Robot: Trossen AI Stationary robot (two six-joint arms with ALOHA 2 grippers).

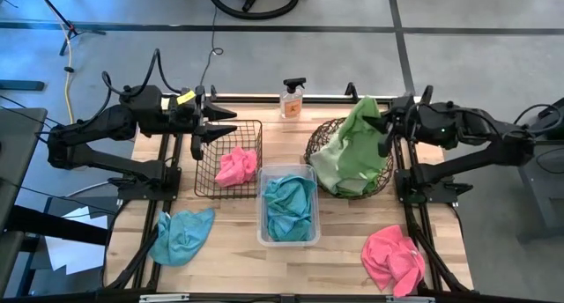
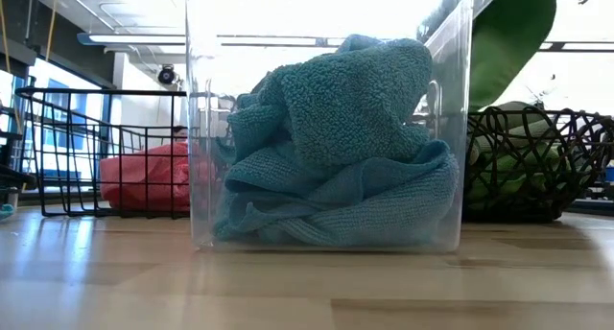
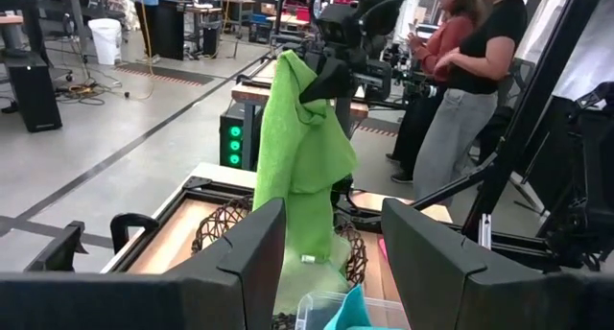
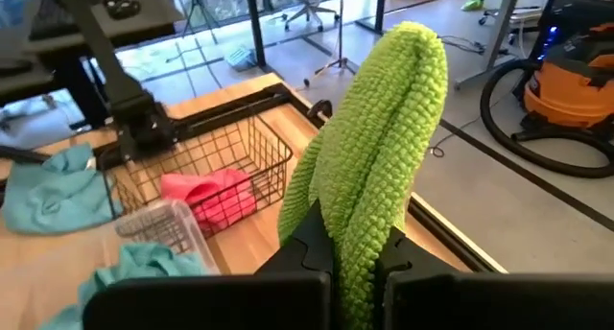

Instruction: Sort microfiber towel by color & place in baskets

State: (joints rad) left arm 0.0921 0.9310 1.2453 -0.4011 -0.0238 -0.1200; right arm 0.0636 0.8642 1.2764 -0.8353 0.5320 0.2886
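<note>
A lime-green microfiber towel [image 1: 351,144] is held up by the right gripper [image 1: 385,127], whose jaws are clamped on the cloth's upper part; the rest of the towel hangs down into the round woven basket [image 1: 319,137] at the right rear of the tabletop [image 1: 344,259], draped over further green cloth lying inside. In the right wrist view the green towel [image 4: 379,167] is seen pinched between the two dark fingers [image 4: 312,239].

The left gripper [image 1: 211,131] is positioned over the rear left rim of the black wire basket [image 1: 207,171], its jaws parted and nothing seen between them. A pink towel [image 1: 236,166] lies crumpled inside that wire basket.

Between the two baskets, nearer the front, stands the clear plastic tub [image 1: 264,232], in which a teal-blue towel [image 1: 289,206] is bunched. In the low view the teal cloth [image 2: 336,148] is seen filling most of the tub.

Two towels lie loose on the tabletop: a teal-blue one [image 1: 182,235] at the front left, and a pink one [image 1: 393,257] at the front right. A clear spray bottle [image 1: 293,99] stands at the rear edge between the two arms.

Two people [image 3: 460,71] are seen standing in the room behind the table in the left wrist view.
</note>
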